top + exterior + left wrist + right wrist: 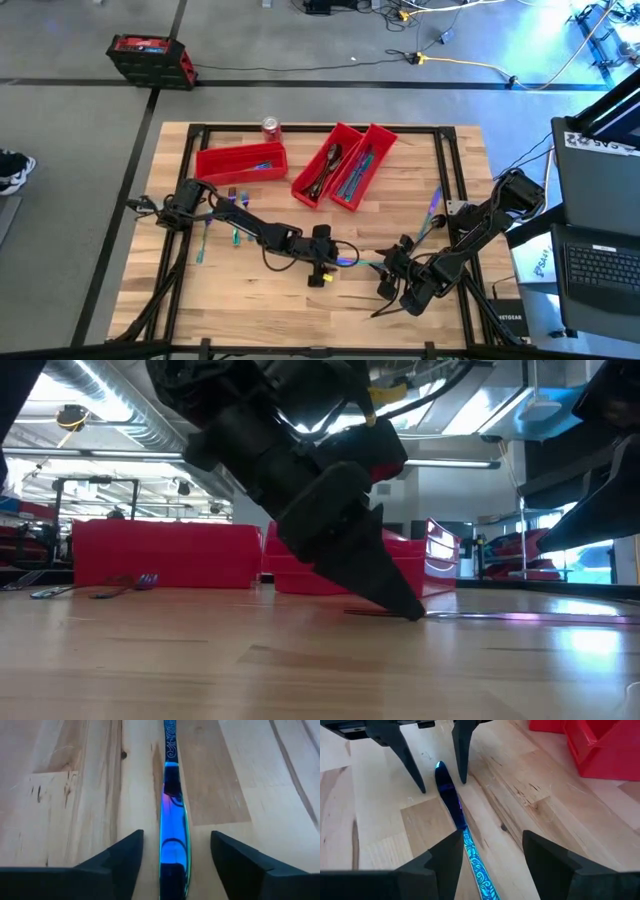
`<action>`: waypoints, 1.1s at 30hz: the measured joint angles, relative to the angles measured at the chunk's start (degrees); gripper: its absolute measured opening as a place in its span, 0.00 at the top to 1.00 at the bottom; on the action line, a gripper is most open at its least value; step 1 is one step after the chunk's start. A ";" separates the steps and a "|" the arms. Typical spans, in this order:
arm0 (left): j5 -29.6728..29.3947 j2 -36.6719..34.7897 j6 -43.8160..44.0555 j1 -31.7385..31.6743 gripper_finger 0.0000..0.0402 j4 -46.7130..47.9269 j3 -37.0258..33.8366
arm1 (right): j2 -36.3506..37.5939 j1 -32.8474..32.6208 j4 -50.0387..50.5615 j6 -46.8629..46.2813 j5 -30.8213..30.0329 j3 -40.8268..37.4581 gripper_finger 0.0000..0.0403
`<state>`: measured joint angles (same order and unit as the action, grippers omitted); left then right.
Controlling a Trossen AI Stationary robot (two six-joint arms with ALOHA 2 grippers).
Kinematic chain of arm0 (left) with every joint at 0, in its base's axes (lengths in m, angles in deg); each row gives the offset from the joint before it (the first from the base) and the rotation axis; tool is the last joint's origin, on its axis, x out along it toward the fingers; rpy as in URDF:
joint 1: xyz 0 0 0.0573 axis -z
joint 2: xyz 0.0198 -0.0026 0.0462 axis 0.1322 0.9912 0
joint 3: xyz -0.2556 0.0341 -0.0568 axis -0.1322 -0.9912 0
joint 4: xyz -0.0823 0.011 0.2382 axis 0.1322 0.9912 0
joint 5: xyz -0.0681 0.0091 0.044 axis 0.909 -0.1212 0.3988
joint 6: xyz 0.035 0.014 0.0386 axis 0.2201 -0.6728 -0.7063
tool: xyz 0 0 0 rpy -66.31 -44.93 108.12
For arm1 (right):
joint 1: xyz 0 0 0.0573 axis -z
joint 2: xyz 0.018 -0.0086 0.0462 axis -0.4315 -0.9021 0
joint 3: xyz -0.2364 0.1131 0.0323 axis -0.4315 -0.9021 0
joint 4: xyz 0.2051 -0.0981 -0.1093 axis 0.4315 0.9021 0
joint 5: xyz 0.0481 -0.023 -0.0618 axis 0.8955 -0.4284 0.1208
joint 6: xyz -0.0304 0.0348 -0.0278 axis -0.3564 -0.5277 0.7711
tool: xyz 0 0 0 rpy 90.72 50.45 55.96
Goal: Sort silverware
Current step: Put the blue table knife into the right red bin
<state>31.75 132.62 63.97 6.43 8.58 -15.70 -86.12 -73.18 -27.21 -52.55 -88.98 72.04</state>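
One piece of silverware, an iridescent blue knife (352, 262), lies flat on the wooden table near its middle. My left gripper (176, 834) is open and slants down, with a finger on each side of the knife's blade end (175, 820). My right gripper (492, 834) faces it, also open. The patterned handle (470, 850) runs between its fingers, close beside one of them. The right wrist view also shows my left gripper (442, 785) straddling the blade tip (440, 770). More silverware (205, 240) lies loose at the table's left, and a further piece (432, 208) lies at the right.
Three long red bins stand at the far side, one lying crosswise (240, 160) and two slanted side by side (325, 165) (362, 165), with silverware in them. A red soda can (270, 127) stands behind the bins. The table (250, 300) is bare wood toward its near edge.
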 joint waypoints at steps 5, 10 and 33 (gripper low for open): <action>0.10 0.02 -2.27 -0.03 0.55 0.09 0.00 | 0.00 0.00 -0.02 0.00 0.02 0.00 0.53; 0.69 0.07 -2.89 -0.25 0.61 0.05 -0.04 | 0.00 0.00 -0.01 0.15 0.46 0.02 0.53; 1.09 0.11 0.13 -0.31 0.76 -0.28 -0.13 | 0.00 0.00 -0.05 0.17 0.61 0.04 0.53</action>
<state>32.84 132.74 64.10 6.12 8.29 -15.83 -86.12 -73.18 -27.27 -52.38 -88.37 72.09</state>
